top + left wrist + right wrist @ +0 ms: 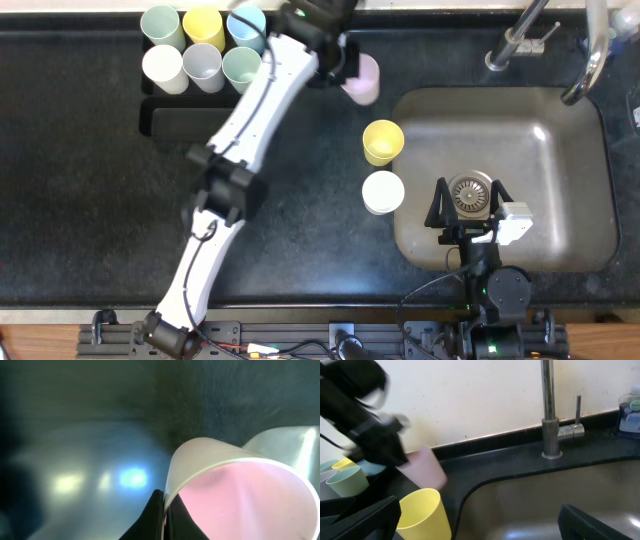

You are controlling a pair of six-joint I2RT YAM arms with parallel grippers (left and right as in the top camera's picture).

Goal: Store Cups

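The left tool [338,62] is clamped on the rim of the pink cup [362,78], holding it tilted above the table just beside the cup rack [165,122] (presumably headed in there). The yellow cup [383,141] and white cup [382,191] wait by the sink [560,150], and the right tool [468,205] hangs open over it.

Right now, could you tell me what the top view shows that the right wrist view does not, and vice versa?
The top view, unlike the right wrist view, takes in the white cup standing beside the sink and the sink drain. The right wrist view, unlike the top view, takes in more than a strip of the pale wall behind the faucet. Both show that faucet, the yellow cup, and the left gripper shut on the pink cup.
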